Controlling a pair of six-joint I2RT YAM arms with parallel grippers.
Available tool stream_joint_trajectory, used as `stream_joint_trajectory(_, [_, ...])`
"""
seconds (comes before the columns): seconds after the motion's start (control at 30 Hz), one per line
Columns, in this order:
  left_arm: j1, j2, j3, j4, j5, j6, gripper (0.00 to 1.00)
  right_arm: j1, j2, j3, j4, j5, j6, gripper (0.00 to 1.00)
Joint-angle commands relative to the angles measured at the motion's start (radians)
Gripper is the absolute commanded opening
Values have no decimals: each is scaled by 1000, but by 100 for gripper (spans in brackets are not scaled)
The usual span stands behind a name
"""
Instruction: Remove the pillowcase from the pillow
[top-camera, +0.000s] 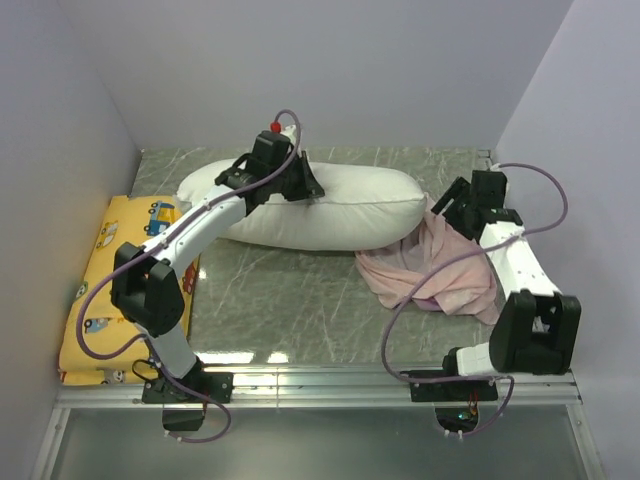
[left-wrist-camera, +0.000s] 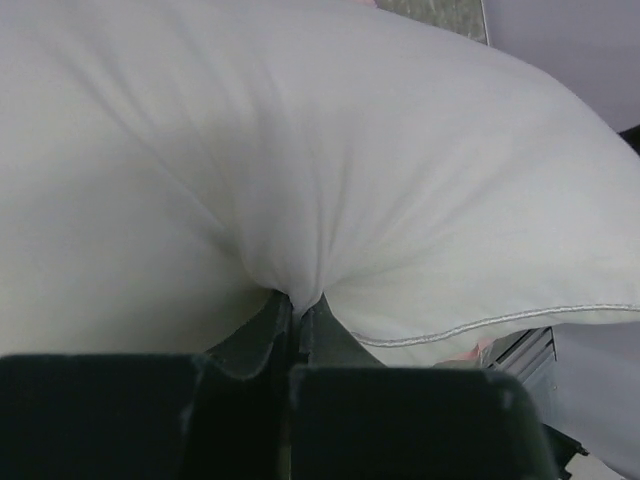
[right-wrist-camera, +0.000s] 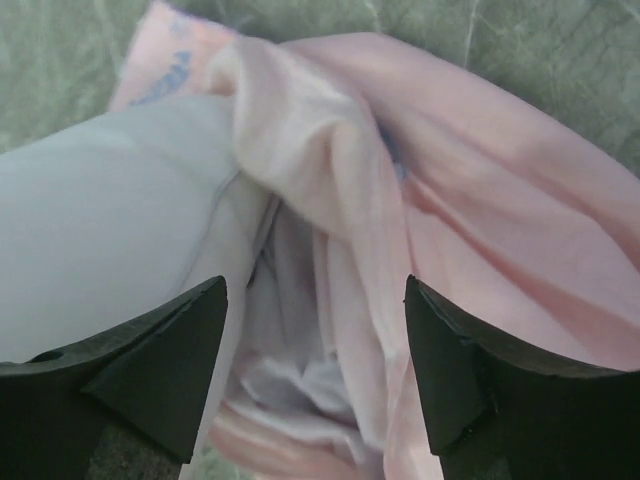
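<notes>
The white pillow (top-camera: 330, 208) lies across the back of the table. My left gripper (top-camera: 300, 183) is shut on a pinch of its fabric near the middle, by the seam; the left wrist view shows the pillow (left-wrist-camera: 330, 150) gathered between the closed fingers (left-wrist-camera: 262, 325). The pink pillowcase (top-camera: 430, 270) lies crumpled, inner side out, at the pillow's right end, off most of the pillow. My right gripper (top-camera: 450, 208) is open above it; in the right wrist view its gripper (right-wrist-camera: 315, 340) straddles the pillowcase folds (right-wrist-camera: 400, 200), with the pillow's end (right-wrist-camera: 100, 220) at left.
A yellow cushion with cartoon vehicles (top-camera: 105, 290) lies along the left wall. Grey walls close in the left, back and right. The green marbled table top (top-camera: 280, 300) shows in front of the pillow. A metal rail (top-camera: 320, 378) runs along the near edge.
</notes>
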Motion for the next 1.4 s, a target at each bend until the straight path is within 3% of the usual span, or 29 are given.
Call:
stream_joint_trajectory(0.0, [-34, -43, -50, 144, -11, -5, 0, 2, -163, 24, 15, -22, -5, 80])
stream_joint_trajectory(0.13, [-63, -148, -314, 262, -53, -73, 2, 2, -289, 70, -33, -52, -24, 81])
stream_joint_trajectory(0.2, [-103, -189, -385, 288, -89, -90, 9, 7, -329, 70, -44, -62, -31, 81])
stream_joint_trajectory(0.27, [-153, -234, -460, 288, -167, -93, 19, 17, -386, 53, -44, -71, -37, 81])
stream_joint_trajectory(0.3, [-167, -267, -485, 291, -191, -96, 32, 20, -402, 42, -41, -72, -40, 81])
stream_joint_trajectory(0.37, [-198, -299, -540, 299, -209, -94, 44, 37, -449, 12, -42, -74, -49, 82])
stream_joint_trajectory(0.4, [-204, -332, -551, 293, -252, -96, 56, 43, -464, -2, -41, -80, -51, 82])
stream_joint_trajectory(0.5, [-231, -406, -563, 259, -307, -78, 70, 82, -542, -53, -39, -82, -54, 85])
stream_joint_trajectory(0.73, [-267, -668, -589, 179, -435, -50, 77, 347, -671, -148, -82, 113, -48, 89])
stream_joint_trajectory(0.83, [-267, -754, -614, 135, -520, -52, 77, 395, -726, -176, -81, 145, -41, 90])
stream_joint_trajectory(1.03, [-265, -825, -658, 90, -580, -68, 76, 399, -778, -189, -116, 156, -60, 92])
stream_joint_trajectory(1.37, [-267, -845, -697, 135, -556, -58, 74, 399, -831, -209, -143, 202, -80, 94])
